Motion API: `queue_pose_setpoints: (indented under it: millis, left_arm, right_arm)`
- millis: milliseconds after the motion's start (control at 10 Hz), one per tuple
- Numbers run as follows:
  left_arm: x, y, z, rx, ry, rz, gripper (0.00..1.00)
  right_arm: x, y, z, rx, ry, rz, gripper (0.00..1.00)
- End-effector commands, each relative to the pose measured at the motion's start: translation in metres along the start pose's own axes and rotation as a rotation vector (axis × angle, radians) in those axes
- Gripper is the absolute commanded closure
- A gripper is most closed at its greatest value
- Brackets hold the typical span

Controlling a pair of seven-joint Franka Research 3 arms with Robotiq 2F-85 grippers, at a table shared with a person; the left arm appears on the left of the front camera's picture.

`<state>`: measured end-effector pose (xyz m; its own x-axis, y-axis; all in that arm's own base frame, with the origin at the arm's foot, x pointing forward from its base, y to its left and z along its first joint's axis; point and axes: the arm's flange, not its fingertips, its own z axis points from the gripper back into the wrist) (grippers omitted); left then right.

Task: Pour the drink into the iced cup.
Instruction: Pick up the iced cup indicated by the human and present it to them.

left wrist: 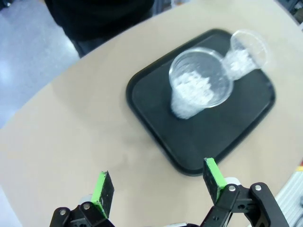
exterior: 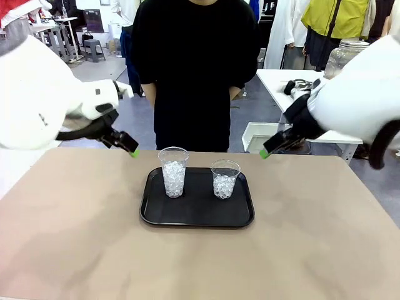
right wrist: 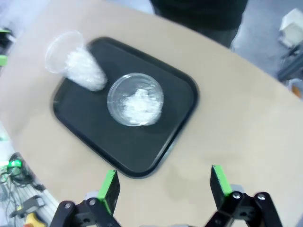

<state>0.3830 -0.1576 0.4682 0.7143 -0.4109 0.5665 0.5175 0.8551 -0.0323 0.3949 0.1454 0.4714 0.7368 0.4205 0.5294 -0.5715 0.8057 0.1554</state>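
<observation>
Two clear plastic cups of ice stand on a black tray (exterior: 153, 209) at the table's middle: a taller cup (exterior: 173, 172) on the left and a shorter cup (exterior: 224, 179) on the right. The drink is out of view. My left gripper (exterior: 131, 149) hovers open above the table, left of the tray. My right gripper (exterior: 267, 151) hovers open to the right of it. In the left wrist view, the left gripper (left wrist: 157, 182) looks down on the taller cup (left wrist: 199, 90), with the shorter cup (left wrist: 246, 52) beyond. Below the right gripper (right wrist: 164, 183) sit the shorter cup (right wrist: 136, 99) and the taller cup (right wrist: 75, 64). Both grippers hold nothing.
A person in black (exterior: 194, 69) stands at the far side of the table, hands behind the back. A large clear glass jar (exterior: 345, 55) stands on a white side table (exterior: 275, 81) behind my right arm. Bare tabletop surrounds the tray.
</observation>
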Motion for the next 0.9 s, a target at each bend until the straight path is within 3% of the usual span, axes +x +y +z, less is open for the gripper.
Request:
queue_pose_setpoints:
  millis: [0, 400, 600, 700, 800]
  left_arm:
    - [0.004, 0.027, 0.026, -0.114, -0.008, 0.113, 0.00]
    - [0.006, 0.077, 0.032, -0.330, -0.024, 0.309, 0.00]
    - [0.009, 0.074, 0.032, -0.342, -0.021, 0.268, 0.00]
    - [0.008, 0.062, 0.039, -0.255, -0.026, 0.167, 0.00]
    - [0.002, 0.076, 0.035, -0.326, -0.020, 0.314, 0.00]
  right_arm:
    - [0.006, -0.025, 0.022, 0.155, -0.001, -0.070, 0.00]
    - [0.003, -0.056, 0.035, 0.385, 0.000, -0.235, 0.00]
    - [0.004, -0.054, 0.032, 0.377, 0.019, -0.200, 0.00]
    - [-0.004, -0.052, 0.039, 0.377, 0.008, -0.251, 0.00]
    - [-0.004, -0.052, 0.039, 0.377, 0.008, -0.251, 0.00]
